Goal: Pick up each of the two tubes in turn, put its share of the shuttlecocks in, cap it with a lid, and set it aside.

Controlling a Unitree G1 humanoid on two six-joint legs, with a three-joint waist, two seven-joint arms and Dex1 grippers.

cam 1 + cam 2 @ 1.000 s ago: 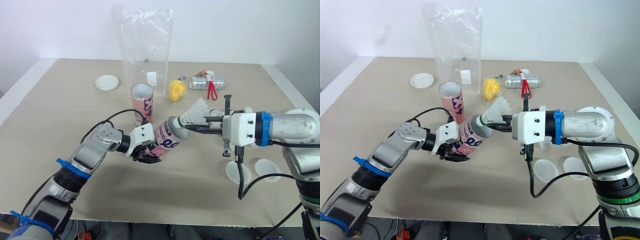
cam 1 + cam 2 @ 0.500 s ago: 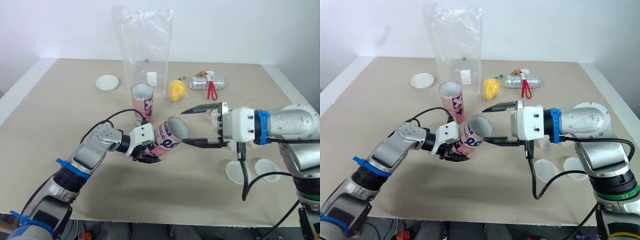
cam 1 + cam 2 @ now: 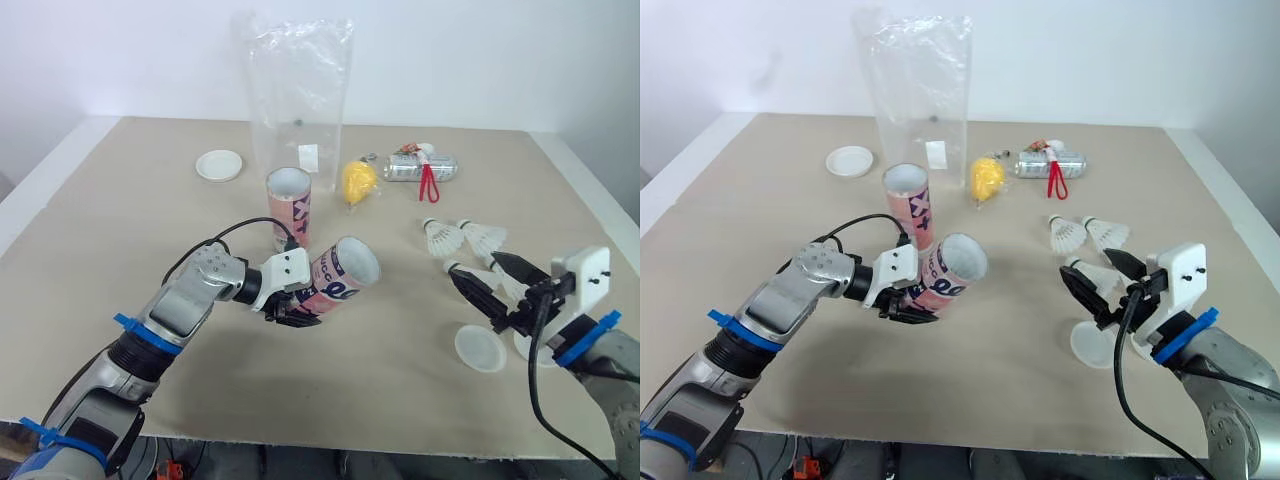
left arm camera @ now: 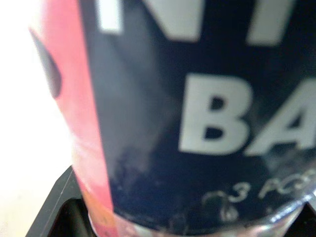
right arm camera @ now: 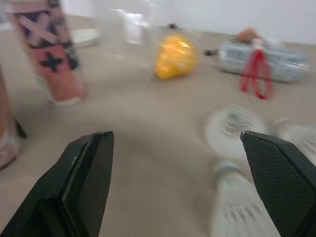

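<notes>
My left gripper [image 3: 292, 303] is shut on a pink and navy tube [image 3: 338, 280], held tilted above the table with its open mouth toward the right; up close the tube [image 4: 197, 123] sits between the fingers. A second tube [image 3: 288, 205] stands upright just behind it. My right gripper [image 3: 472, 264] hangs open, low over the table at the right, with nothing in it. Four white shuttlecocks lie there: two [image 3: 440, 237] [image 3: 483, 237] just beyond it and two [image 5: 242, 207] below and between its fingers. A white lid [image 3: 480, 347] lies under the right wrist.
Another white lid [image 3: 218, 165] lies at the far left. A tall clear plastic bag [image 3: 298, 100] stands behind the upright tube. A yellow object [image 3: 357, 180] and a silver can with a red cord [image 3: 420, 168] lie at the back.
My right gripper opened at the tube's mouth, and the shuttlecock it held is out of sight. It then drew back right and down to the loose shuttlecocks. The left arm held still.
</notes>
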